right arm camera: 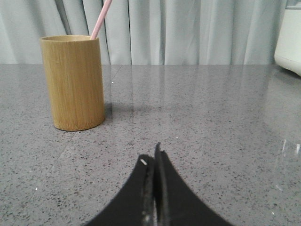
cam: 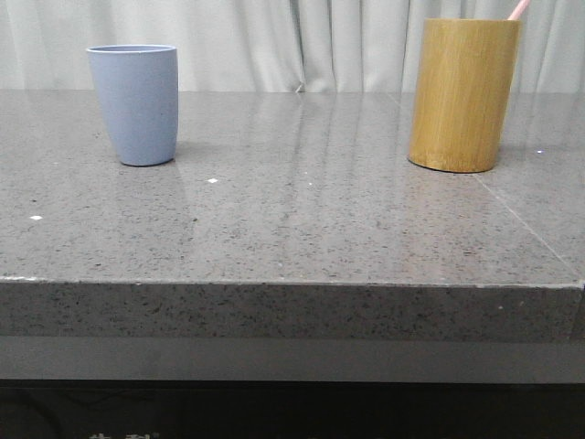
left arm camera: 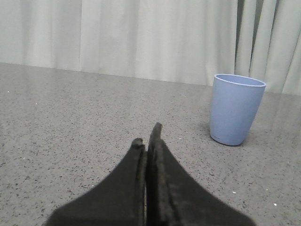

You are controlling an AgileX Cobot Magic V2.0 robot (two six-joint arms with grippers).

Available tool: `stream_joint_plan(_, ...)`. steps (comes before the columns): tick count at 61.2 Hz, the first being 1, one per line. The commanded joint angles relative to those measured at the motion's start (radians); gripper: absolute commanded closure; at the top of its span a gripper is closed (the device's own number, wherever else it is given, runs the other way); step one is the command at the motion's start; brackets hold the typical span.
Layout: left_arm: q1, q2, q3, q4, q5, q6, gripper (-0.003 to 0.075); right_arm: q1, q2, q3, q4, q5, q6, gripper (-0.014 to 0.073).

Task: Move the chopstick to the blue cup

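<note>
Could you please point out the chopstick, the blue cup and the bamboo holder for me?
chopstick (right arm camera: 100, 20), right wrist view, shaft above the holder rim.
blue cup (cam: 135, 105), front view, middle of its wall.
bamboo holder (cam: 460, 96), front view, middle of its side.

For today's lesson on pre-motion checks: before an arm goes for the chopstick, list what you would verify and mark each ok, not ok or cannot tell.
1. Chopstick reachable: ok, it sticks out above the bamboo holder.
2. Blue cup upright, mouth open: ok.
3. Blue cup empty: cannot tell, its inside is hidden.
4. Right end effector open for the grasp: not ok, its fingers are pressed together.
5. Left end effector holding nothing: ok, shut with nothing between its fingers.
6. Table between holder and cup free of obstacles: ok.
</note>
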Motion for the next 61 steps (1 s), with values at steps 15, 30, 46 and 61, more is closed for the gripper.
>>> stream_joint_plan(15,0.003,-0.024,0.013,-0.007,-0.078,0.0,0.0739,-0.004,-0.022,-0.002,-0.002,-0.077,-0.006,0.066)
stream_joint_plan(30,0.003,-0.024,0.013,-0.007,-0.078,0.0,0.0739,-0.004,-0.022,-0.002,-0.002,-0.077,-0.006,0.066)
stream_joint_plan(46,0.003,-0.024,0.013,-0.007,-0.114,0.0,0.0739,-0.004,-0.022,-0.003,-0.002,-0.115,-0.007,0.066)
stream_joint_plan(61,0.003,-0.02,-0.092,-0.007,-0.098,0.0,0.0739,-0.004,-0.022,-0.121,-0.003,-0.087,-0.007,0.066)
